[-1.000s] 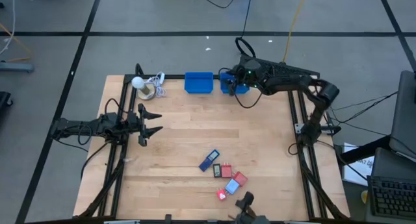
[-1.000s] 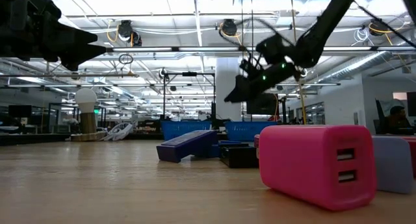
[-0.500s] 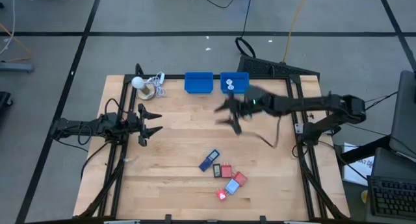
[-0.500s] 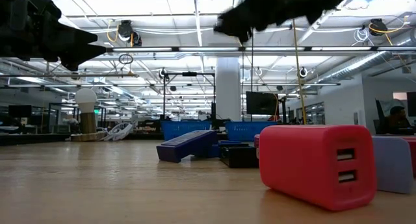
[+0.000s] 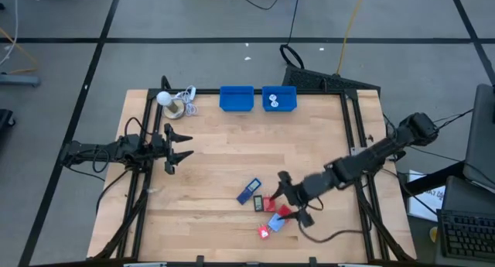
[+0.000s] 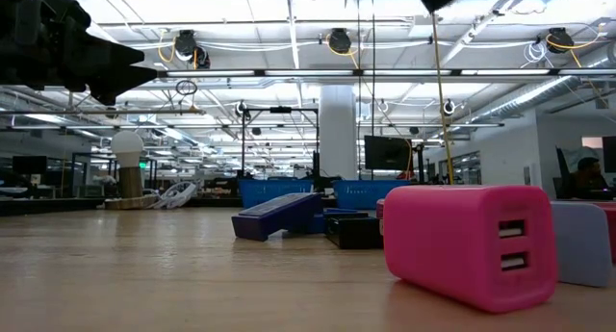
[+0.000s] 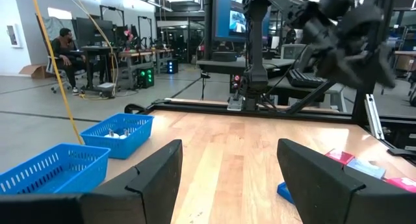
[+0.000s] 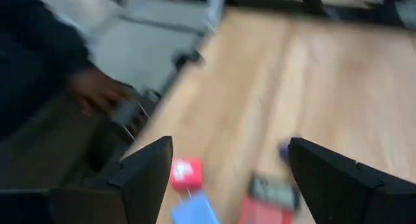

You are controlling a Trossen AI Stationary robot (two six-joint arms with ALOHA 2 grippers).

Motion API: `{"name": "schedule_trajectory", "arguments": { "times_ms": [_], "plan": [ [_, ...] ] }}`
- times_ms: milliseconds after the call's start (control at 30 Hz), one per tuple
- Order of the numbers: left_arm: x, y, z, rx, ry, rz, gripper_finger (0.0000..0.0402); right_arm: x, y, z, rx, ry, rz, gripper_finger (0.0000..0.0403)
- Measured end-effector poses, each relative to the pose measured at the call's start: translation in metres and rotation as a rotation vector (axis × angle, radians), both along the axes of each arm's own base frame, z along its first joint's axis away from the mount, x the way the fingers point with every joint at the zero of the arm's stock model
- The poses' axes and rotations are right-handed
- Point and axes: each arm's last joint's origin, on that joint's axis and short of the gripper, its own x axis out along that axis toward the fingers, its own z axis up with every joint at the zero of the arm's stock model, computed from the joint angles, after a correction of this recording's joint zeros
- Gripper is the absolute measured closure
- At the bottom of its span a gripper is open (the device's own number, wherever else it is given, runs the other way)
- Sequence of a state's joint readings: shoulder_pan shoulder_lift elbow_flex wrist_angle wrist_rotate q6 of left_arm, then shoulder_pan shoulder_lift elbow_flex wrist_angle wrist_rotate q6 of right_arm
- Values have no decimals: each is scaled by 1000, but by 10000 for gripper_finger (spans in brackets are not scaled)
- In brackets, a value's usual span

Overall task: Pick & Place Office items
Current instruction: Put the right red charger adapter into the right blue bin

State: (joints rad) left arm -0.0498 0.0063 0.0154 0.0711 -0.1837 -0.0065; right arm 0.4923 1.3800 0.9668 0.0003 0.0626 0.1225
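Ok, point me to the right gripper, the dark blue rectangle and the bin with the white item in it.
right gripper (image 5: 291,199): high view, midway between its fingertips.
dark blue rectangle (image 5: 248,191): high view, middle of its top face.
blue bin (image 5: 288,105): high view, its front wall.

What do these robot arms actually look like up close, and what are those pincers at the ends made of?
Both arms are dark, nearly black, built of slim jointed segments with black cables trailing along them. The left pincer ends in two broad, flat, angular dark fingers, and the right pincer looks the same. No markings are legible.
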Motion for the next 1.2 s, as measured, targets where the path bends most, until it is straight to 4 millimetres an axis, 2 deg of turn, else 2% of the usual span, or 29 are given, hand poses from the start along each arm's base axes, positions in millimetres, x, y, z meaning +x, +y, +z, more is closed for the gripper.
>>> {"name": "schedule_trajectory", "arguments": {
  "times_ms": [100,200,333,433,800,1033,1200],
  "plan": [
    [0,0,0,1,0,0,146,-9,8,-17,-29,145,-133,111],
    [0,0,0,1,0,0,146,-14,11,-43,-80,321,-229,113],
    [0,0,0,0,0,0,146,-14,18,-72,-142,463,-258,113],
    [0,0,0,1,0,0,146,-10,21,-86,-171,493,-252,115],
    [0,0,0,0,0,0,146,-6,21,-91,-104,535,-238,117],
    [0,0,0,1,0,0,146,-6,-1,-104,-156,595,-298,117],
    [0,0,0,1,1,0,146,-8,-21,-106,-318,609,-393,117]
  ]
}}
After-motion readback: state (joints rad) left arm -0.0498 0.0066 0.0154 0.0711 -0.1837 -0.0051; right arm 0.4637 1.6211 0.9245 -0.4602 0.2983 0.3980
